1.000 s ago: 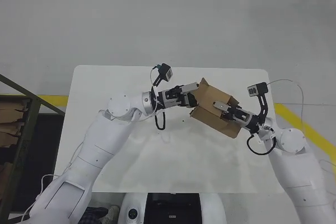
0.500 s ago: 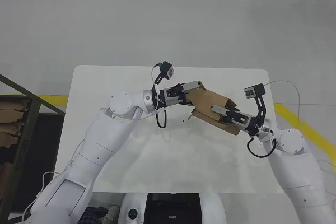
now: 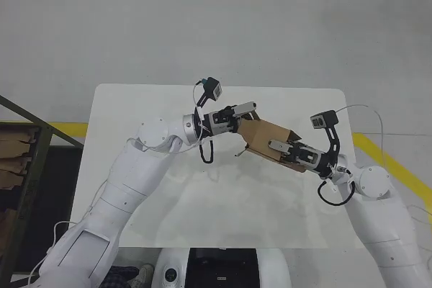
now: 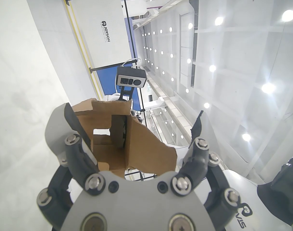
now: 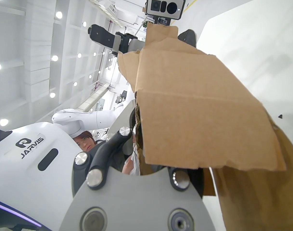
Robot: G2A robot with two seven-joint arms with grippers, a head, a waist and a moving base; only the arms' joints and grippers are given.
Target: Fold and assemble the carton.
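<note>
Top view: the carton [image 3: 268, 135] hangs half-formed over the right-middle of the table [image 3: 144, 201], between the left gripper [image 3: 243, 117] and the right gripper [image 3: 282, 147]. It looks light, thin and easily creased (the edges are already ragged), so I would hold it by a wall near a fold, not by a loose flap.

Left wrist view: the left gripper [image 4: 134, 126] is spread wide around a flap [image 4: 149, 150]. One pad seems to be against the carton's side, and the other is clear of it.

Right wrist view: the right gripper [image 5: 136, 114] is pinched narrowly on a carton wall, its far finger hidden behind the board.
</note>
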